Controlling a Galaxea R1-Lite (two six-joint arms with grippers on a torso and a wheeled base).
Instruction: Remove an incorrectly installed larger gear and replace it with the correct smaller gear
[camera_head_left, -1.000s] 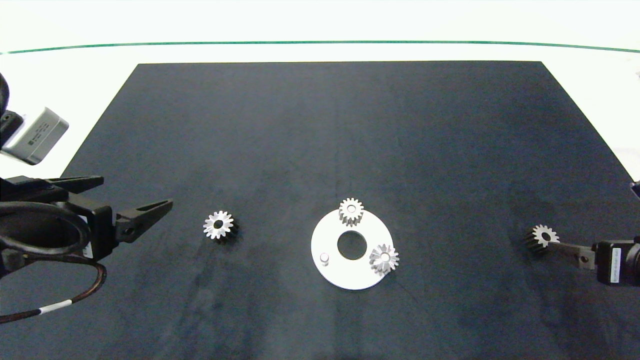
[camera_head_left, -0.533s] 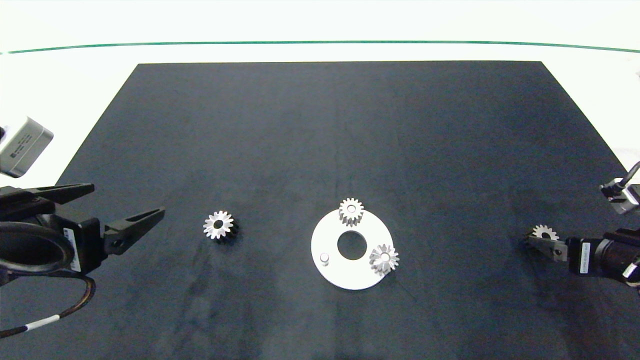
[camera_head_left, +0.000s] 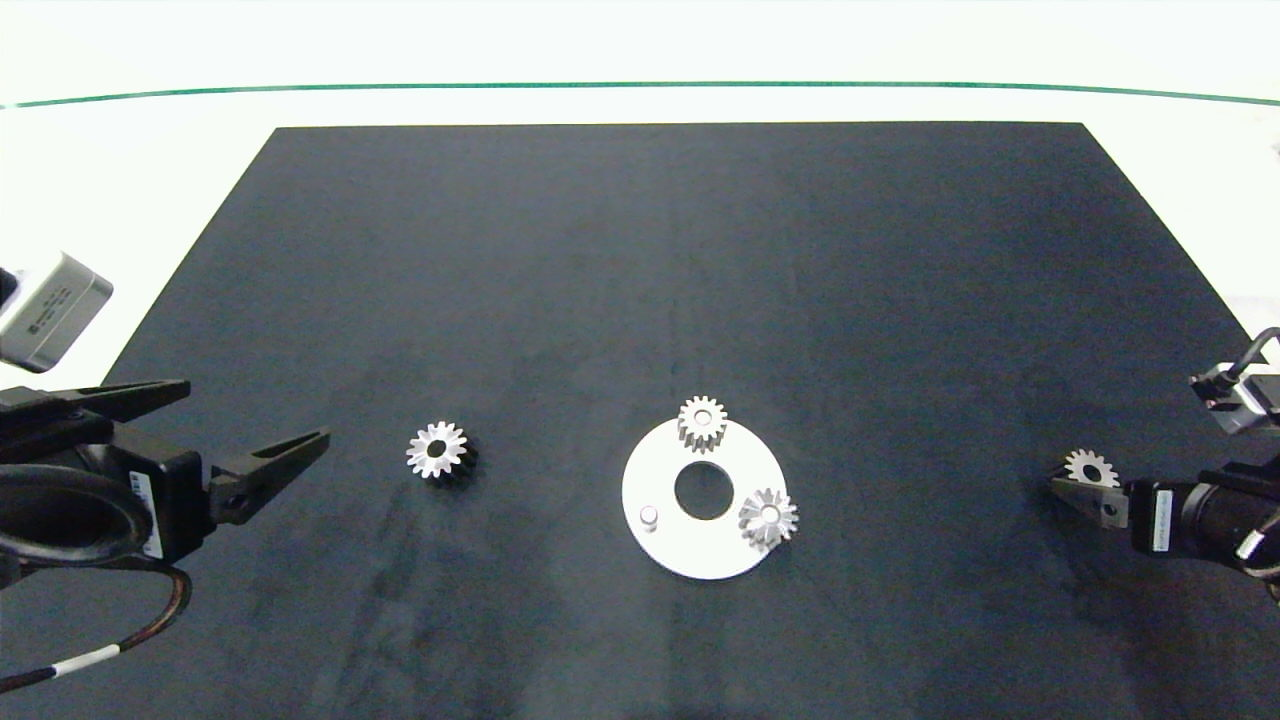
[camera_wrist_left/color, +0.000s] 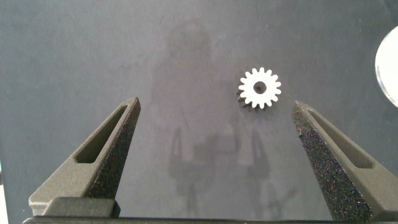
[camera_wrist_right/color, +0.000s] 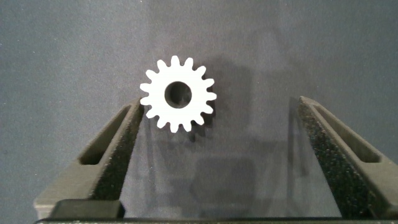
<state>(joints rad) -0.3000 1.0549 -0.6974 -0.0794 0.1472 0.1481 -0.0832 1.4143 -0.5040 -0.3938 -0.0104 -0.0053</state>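
The larger gear (camera_head_left: 437, 450), silvery with pointed teeth, lies flat on the black mat left of the white ring plate (camera_head_left: 660, 545). It also shows in the left wrist view (camera_wrist_left/color: 259, 88), ahead of my open left gripper (camera_head_left: 255, 411) (camera_wrist_left/color: 216, 106) and apart from it. The smaller gear (camera_head_left: 1088, 467) (camera_wrist_right/color: 178, 93), with stubby teeth, lies on the mat at the far right. My right gripper (camera_head_left: 1072, 480) (camera_wrist_right/color: 219, 102) is open around it, and the gear sits close to one finger (camera_wrist_right/color: 118, 149).
The ring plate carries a stubby-toothed gear (camera_head_left: 702, 422) at its far edge, a pointed-toothed gear (camera_head_left: 768, 517) at its right edge and a bare peg (camera_head_left: 649, 515) at its left. The black mat (camera_head_left: 680, 250) lies on a white table.
My left gripper has drawn back to the left, away from the larger gear. My right wrist has turned and shifted, so its fingers now straddle the smaller gear. No gear has moved.
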